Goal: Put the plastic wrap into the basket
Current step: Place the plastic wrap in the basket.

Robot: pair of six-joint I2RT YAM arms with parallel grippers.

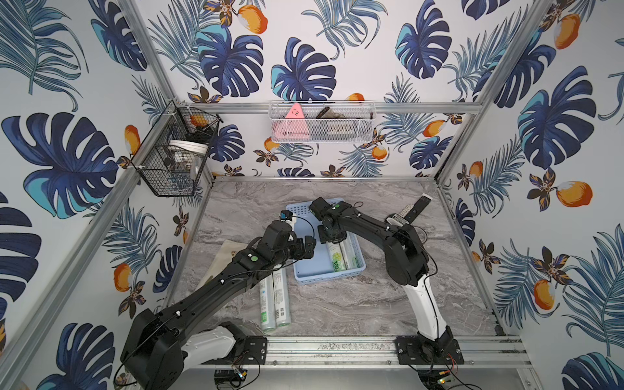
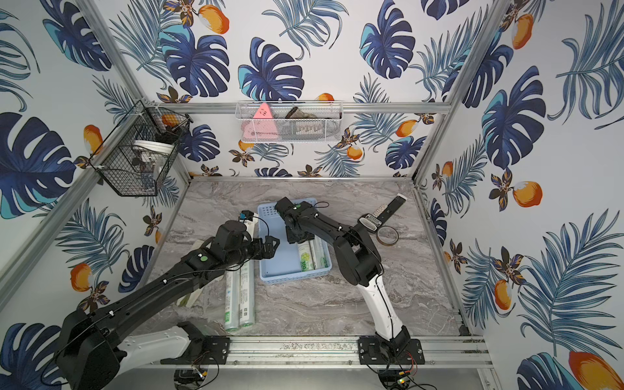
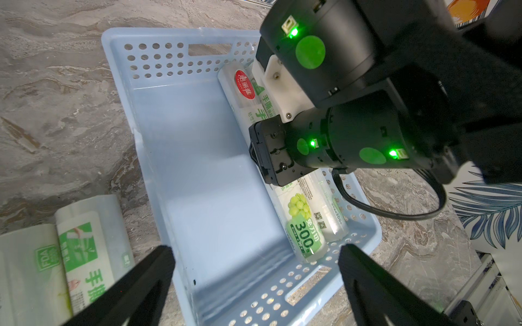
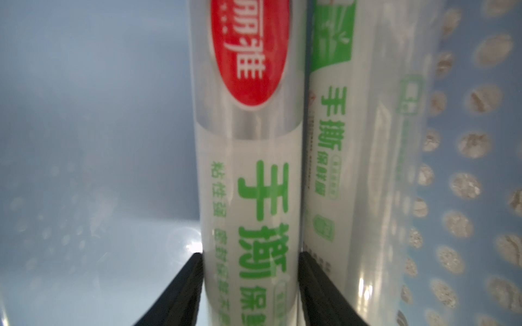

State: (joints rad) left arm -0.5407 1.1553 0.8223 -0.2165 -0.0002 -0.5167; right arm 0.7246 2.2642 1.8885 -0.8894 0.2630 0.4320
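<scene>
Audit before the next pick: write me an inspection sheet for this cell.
Surface: grey marble-look table.
Job's things: two rolls lie in the basket, along one long wall; two more rolls lie on the table beside it.
Clutter: remote, tape ring, beige cloth under the left arm.
Tools: left tool open, over the basket; right tool shut on the red-marked roll in the basket.
Cables: black lead loops off the right wrist; loose wires at the arm bases.
Surroundings: wire basket and mesh basket hang on leaf-print walls.
</scene>
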